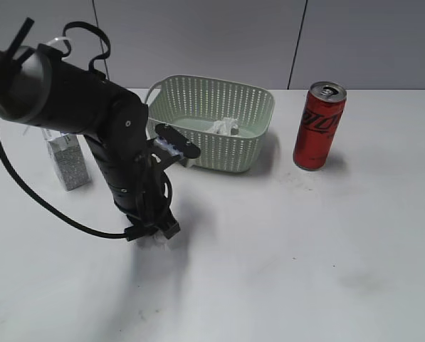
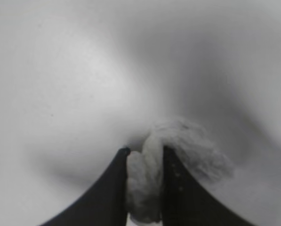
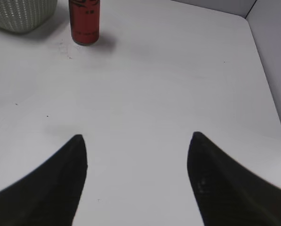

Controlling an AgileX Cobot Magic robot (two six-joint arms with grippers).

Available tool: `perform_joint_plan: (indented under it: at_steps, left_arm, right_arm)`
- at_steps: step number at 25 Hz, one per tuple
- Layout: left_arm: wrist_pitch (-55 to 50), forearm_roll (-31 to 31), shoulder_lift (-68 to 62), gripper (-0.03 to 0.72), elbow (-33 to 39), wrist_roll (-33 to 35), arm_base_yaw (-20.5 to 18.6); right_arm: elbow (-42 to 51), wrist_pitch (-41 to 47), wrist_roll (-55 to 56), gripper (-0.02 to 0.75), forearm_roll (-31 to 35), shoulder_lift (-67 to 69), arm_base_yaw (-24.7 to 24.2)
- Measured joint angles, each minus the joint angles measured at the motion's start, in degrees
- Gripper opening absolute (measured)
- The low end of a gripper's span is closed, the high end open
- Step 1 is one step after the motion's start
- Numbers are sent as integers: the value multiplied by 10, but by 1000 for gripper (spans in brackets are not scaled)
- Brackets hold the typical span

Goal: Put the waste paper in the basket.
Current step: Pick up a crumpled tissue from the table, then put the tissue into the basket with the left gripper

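Note:
The pale green basket stands at the back middle of the table, with a white paper wad inside it. My left gripper points down at the table in front of the basket and is shut on another crumpled white wad, which rests on the table. In the exterior view this wad barely shows under the fingers. My right gripper is open and empty above bare table; it is out of the exterior view. The basket's corner shows in the right wrist view. No third wad is in view.
A red can stands right of the basket, also in the right wrist view. A grey-speckled white-and-blue packet stands upright at the left, behind my left arm. The table's right edge meets a wall.

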State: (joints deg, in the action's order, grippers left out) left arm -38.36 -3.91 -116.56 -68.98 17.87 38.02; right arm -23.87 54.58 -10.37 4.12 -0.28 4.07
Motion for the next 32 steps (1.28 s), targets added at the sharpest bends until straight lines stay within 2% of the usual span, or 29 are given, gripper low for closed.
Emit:
perform_joint_plan:
  at_steps: [3,7,14,18,23,26,28,29,30,32]
  left_arm:
    - [-1,19,9,66,1,0,0]
    - [-5,39,48,62,-5,0,-1]
    - [28,53,117,61,-86,0,-1]
    - [135,58,121,61,-120,0,-1]
    - [325,58,102,61,-122,0,-2]
    - [389,59,73,69,-122,0,-8]
    - [403,57,51,108,-122,0,-15]
    - [405,56,42,152,-122,0,-18]
    - [405,55,32,203,-122,1,-22]
    - [407,55,15,364,-122,0,-29]
  right_arm:
    - [0,-2,50,508,-1,0,16]
    - [0,-3,63,508,-4,0,19]
    - [0,-4,67,508,-4,0,20]
    - [0,-4,67,508,-4,0,20]
    - [0,-4,67,508,-4,0,20]
    - [0,-4,68,508,-5,0,20]
    - [0,-4,68,508,-5,0,20]
    - [0,-4,68,508,-5,0,20]
    - [0,-4,68,508,-5,0,20]
    - [0,-4,68,508,-5,0,20]
